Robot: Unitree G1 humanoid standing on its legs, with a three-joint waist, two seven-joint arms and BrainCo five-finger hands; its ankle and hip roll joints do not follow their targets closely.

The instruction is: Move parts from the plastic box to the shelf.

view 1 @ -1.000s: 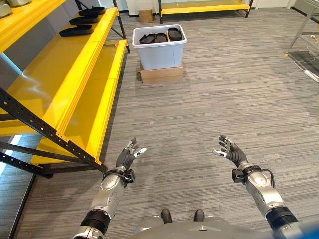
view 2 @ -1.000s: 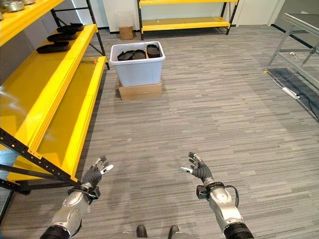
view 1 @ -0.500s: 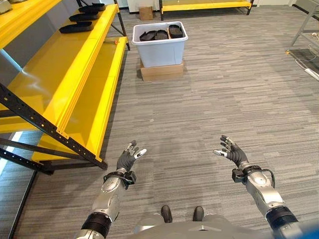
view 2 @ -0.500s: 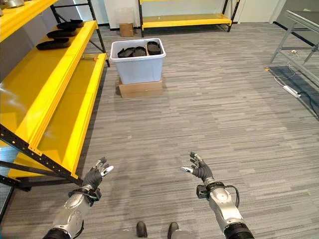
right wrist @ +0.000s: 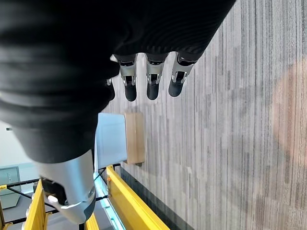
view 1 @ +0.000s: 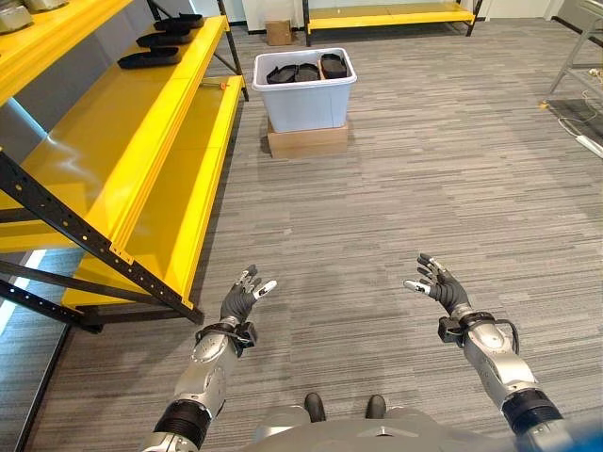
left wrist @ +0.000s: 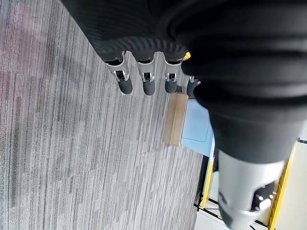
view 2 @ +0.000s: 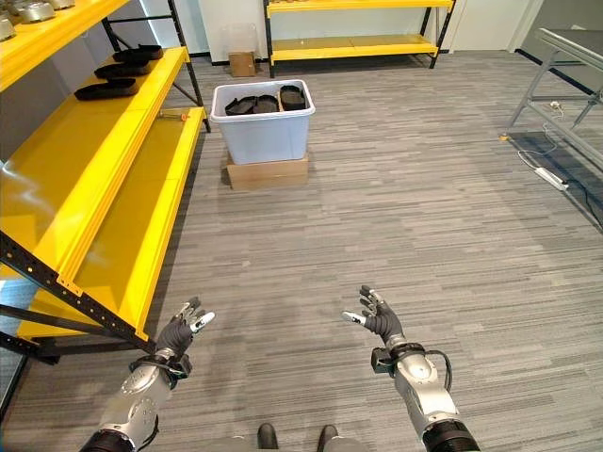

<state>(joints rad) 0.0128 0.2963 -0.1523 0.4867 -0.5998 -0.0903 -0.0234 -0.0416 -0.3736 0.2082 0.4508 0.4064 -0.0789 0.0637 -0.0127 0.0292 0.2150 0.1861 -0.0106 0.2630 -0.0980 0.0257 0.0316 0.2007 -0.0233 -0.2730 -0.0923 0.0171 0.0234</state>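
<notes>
Far ahead of both robot hands, parts in plastic box, left robot hand open, right robot hand open

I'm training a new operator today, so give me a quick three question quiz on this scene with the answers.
1. True or false: the plastic box sits directly on the carpet.
2. What does each hand hold?
3. Where do black parts already lie? A) yellow shelf B) floor C) a table

Key:
1. False; it rests on a cardboard box.
2. Nothing; left hand and right hand are open.
3. A; the parts on the shelf lie at its far end.
</notes>
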